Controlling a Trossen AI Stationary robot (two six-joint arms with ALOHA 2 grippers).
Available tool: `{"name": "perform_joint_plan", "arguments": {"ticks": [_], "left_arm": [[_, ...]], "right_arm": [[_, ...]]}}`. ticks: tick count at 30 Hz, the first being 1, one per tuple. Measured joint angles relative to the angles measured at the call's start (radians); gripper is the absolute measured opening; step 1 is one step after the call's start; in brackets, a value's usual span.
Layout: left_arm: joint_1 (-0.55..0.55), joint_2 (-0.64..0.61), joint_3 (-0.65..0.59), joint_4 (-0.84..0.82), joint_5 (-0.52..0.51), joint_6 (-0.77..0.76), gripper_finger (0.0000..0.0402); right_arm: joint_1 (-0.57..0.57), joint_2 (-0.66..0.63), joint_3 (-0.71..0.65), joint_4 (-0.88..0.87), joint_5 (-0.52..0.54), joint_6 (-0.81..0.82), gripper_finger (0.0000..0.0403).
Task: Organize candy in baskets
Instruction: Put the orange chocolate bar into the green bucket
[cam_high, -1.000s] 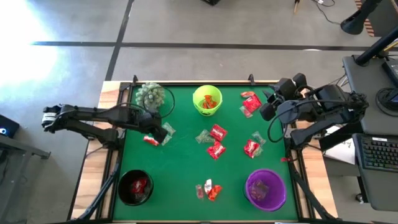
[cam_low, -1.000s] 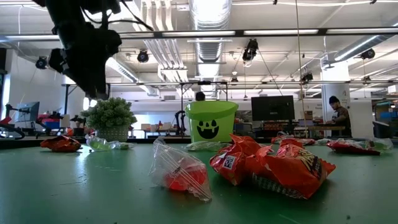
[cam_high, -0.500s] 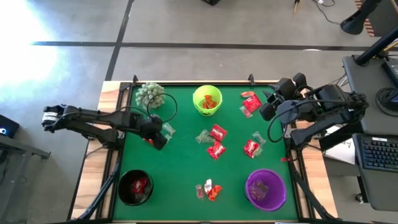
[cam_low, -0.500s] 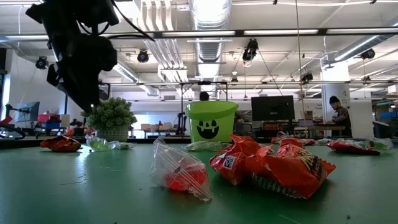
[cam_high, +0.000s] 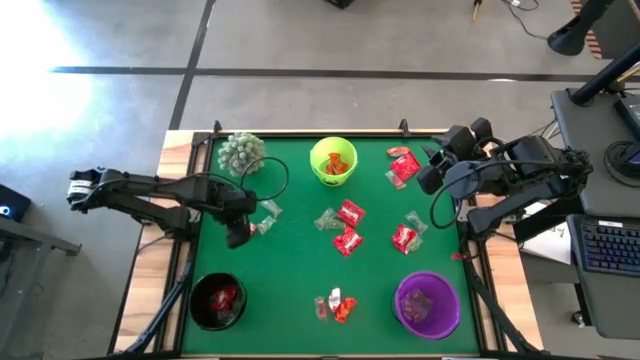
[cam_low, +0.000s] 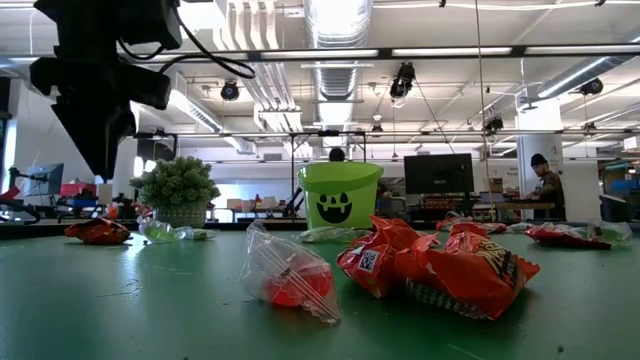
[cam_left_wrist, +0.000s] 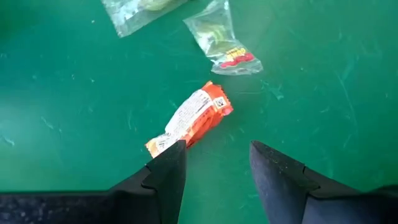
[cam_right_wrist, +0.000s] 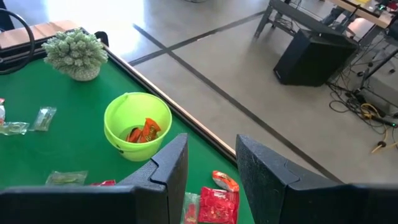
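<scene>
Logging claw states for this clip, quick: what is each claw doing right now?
Left claw: open, empty, over an orange candy on the table.
Right claw: open, empty, waiting at the table's far right edge.

Table (cam_high: 290, 300) carries three baskets: one (cam_high: 333, 161) at the far edge near centre, with candy inside; one (cam_high: 217, 300) at the near left corner, also holding candy; one (cam_high: 427, 304) at the near right corner. A spiky plant (cam_high: 241, 152) stands left of the far basket. Loose candy (cam_high: 349, 226) lies in the middle, more (cam_high: 403, 164) to the right of the far basket, and a small cluster (cam_high: 335, 304) sits between the two near baskets. The left gripper (cam_left_wrist: 214, 163) hangs over the left part of the table, just beside one wrapped piece (cam_left_wrist: 189, 119), with two more pieces (cam_left_wrist: 225, 38) beyond it. The right gripper (cam_right_wrist: 208, 165) sits at the far right edge.
</scene>
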Motion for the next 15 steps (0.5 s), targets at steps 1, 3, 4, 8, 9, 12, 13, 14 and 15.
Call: {"name": "perform_joint_plan", "arguments": {"ticks": [1, 3, 4, 8, 9, 12, 13, 14, 15], "left_arm": [[0.0, 0.0, -0.001, 0.001, 0.0, 0.016, 0.0162], [0.0, 0.0, -0.007, 0.002, 0.0, 0.058, 0.0168], [0.0, 0.0, -0.012, 0.003, 0.0, 0.081, 0.0172], [0.0, 0.0, -0.034, 0.019, 0.001, 0.163, 0.0185], [0.0, 0.0, -0.037, 0.019, 0.004, 0.164, 0.0188], [0.0, 0.0, -0.039, 0.021, 0.013, 0.163, 0.0192], [0.0, 0.0, -0.04, 0.022, 0.013, 0.159, 0.0192], [0.0, 0.0, -0.043, 0.028, 0.013, 0.151, 0.0192], [0.0, 0.001, -0.047, 0.04, 0.013, 0.143, 0.0192]], "right_arm": [[0.0, 0.0, 0.0, 0.001, 0.0, 0.005, 0.0128], [0.0, 0.0, 0.0, 0.002, 0.0, 0.015, 0.0128], [0.0, 0.0, 0.0, 0.003, 0.0, 0.022, 0.0128], [0.0, 0.0, 0.0, 0.003, -0.001, 0.046, 0.0128], [0.0, 0.0, 0.0, 0.003, -0.002, 0.054, 0.0128], [0.0, 0.0, 0.0, 0.003, -0.007, 0.058, 0.0128], [0.0, 0.0, 0.0, 0.004, -0.007, 0.058, 0.0127], [0.0, 0.0, 0.0, 0.004, -0.007, 0.058, 0.0128], [0.0, 0.0, 0.0, 0.004, -0.007, 0.058, 0.0128]]}}
